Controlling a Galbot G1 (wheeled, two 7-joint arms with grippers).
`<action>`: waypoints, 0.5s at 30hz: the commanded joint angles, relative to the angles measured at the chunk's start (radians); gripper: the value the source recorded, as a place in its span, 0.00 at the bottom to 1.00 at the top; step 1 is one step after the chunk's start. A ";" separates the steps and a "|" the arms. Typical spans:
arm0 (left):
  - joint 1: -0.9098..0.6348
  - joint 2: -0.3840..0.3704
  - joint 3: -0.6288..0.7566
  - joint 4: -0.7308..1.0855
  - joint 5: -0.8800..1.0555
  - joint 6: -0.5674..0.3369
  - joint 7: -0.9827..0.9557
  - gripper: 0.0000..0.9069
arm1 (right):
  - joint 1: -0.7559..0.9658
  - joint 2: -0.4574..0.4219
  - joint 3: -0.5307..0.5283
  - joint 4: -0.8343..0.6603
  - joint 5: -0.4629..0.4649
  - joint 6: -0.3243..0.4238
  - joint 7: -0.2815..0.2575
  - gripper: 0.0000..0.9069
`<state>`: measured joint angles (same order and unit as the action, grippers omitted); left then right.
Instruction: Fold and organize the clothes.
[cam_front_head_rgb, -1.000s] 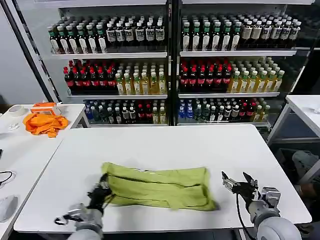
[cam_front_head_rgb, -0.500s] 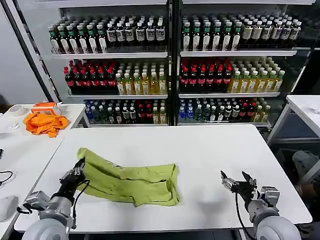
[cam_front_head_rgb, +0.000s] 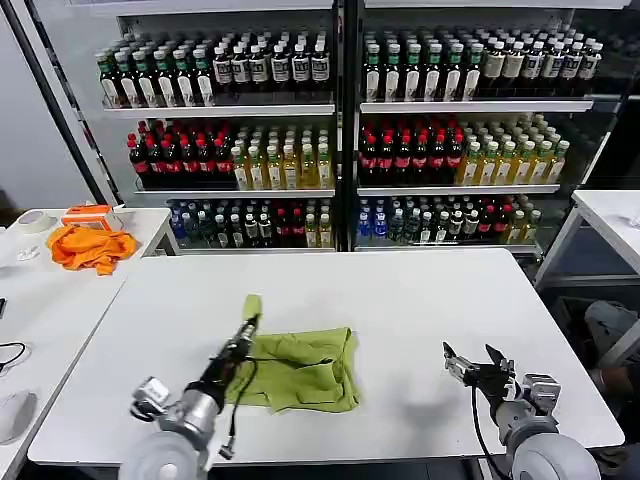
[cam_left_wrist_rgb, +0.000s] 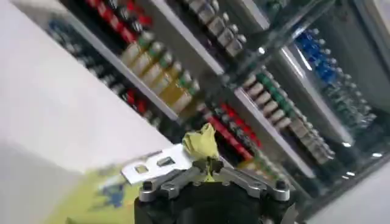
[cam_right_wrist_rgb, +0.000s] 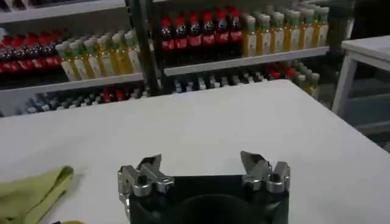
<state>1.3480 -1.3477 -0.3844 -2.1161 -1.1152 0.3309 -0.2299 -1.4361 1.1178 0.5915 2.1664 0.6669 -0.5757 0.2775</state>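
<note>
Lime-green T-shirt (cam_front_head_rgb: 300, 368) (printed), white table (cam_front_head_rgb: 400, 300), orange cloth (cam_front_head_rgb: 90, 246).

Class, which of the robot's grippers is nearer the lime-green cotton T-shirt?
Left. The left gripper is pinching the lime-green cotton T-shirt; the right gripper sits open, apart to its right.

On the white table (cam_front_head_rgb: 400, 300) the lime-green T-shirt (cam_front_head_rgb: 300, 368) lies bunched near the front edge, and the left gripper (cam_front_head_rgb: 246, 325) pinches a corner of it, raised so a tip of green cloth stands above the fingers. The right gripper (cam_front_head_rgb: 472, 362) hovers over the bare table near its front right corner, well apart from the shirt, fingers spread with nothing between them. An orange cloth (cam_front_head_rgb: 90, 247) sits on a side table (cam_front_head_rgb: 50, 300) at the left, and shelves of bottles (cam_front_head_rgb: 340, 140) fill the background
</note>
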 joint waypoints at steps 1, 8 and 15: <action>-0.065 -0.074 0.219 0.139 0.054 0.004 0.004 0.02 | 0.007 0.004 -0.001 -0.004 -0.003 0.001 0.002 1.00; -0.073 -0.089 0.256 0.198 0.242 0.024 0.039 1.00 | 0.015 0.011 -0.009 -0.010 -0.016 0.000 0.008 1.00; -0.069 -0.103 0.270 0.198 0.290 0.019 0.061 1.00 | 0.012 0.017 -0.012 -0.018 -0.041 0.005 0.009 1.00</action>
<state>1.2969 -1.4244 -0.1786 -1.9698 -0.9550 0.3466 -0.1914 -1.4262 1.1325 0.5805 2.1504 0.6379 -0.5726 0.2846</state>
